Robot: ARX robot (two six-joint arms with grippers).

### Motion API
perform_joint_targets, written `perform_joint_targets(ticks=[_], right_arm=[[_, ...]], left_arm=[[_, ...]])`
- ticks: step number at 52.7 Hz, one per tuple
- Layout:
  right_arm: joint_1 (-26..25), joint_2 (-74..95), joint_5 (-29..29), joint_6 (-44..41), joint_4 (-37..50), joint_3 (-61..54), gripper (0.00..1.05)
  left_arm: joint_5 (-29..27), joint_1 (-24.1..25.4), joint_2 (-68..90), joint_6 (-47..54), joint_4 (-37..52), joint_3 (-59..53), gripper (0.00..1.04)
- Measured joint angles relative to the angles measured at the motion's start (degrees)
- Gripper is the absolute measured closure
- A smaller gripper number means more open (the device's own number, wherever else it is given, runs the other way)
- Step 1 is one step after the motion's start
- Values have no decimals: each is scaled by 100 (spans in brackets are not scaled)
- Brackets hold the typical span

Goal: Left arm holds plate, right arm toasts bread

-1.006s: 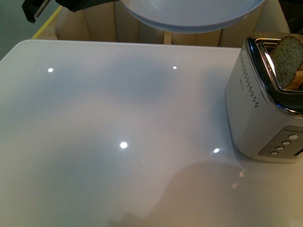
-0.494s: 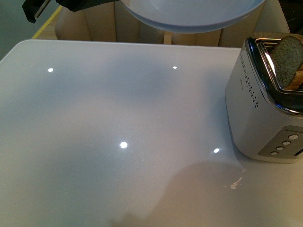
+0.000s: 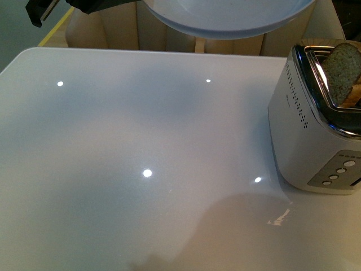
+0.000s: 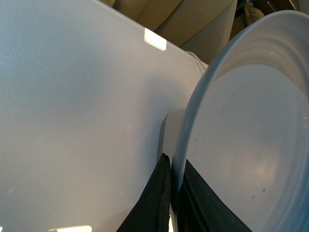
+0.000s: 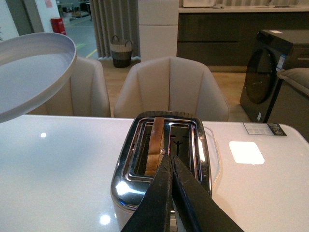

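Clamping the rim of the plate [image 4: 241, 125] between its fingers, the left hand [image 4: 170, 166] holds it tilted, high above the counter [image 3: 113, 141]. The right hand [image 5: 169, 159] has its fingers pressed together over the toaster [image 3: 304, 135], where the bread [image 3: 343, 70] stands in a slot

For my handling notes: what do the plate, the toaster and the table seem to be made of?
Plate: probably glazed ceramic or melamine, smooth pale sheen. Toaster: metal, satin body, mirror-bright slot rim. Table: glossy white, sharp lamp reflections; material uncertain.
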Motion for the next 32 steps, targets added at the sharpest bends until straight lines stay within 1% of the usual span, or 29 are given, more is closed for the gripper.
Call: perform_joint_targets(ticks=[3,5,7,21,22,25,26,29,30,31,32], right_arm=[[2,-232,4,0,-282,4,103],[4,-555,-11,0,-739,2,103],[7,-763,4,0,-933,2,103],[11,-994,2,-2,-1025,2,102],[9,-994,0,0,-1025,2,99],[11,-997,0,0,-1025,2,85],[9,-997,0,0,-1025,2,83],[9,-997,0,0,-1025,2,72],[9,-997,2,0,-1025,2,66],[9,-997,0,0,-1025,2,64],[11,-999,2,0,-1025,2,58]], left_arm=[[0,0,0,0,0,2,102],[2,0,0,0,0,2,102],[0,0,0,0,0,4,102],[0,0,-4,0,0,7,102],[0,0,-9,0,0,7,102],[2,-2,-11,0,0,7,102],[2,-2,-11,0,0,7,102],[0,0,-11,0,0,7,102],[0,0,-11,0,0,7,102],[0,0,-11,0,0,7,102],[0,0,-11,0,0,7,102]])
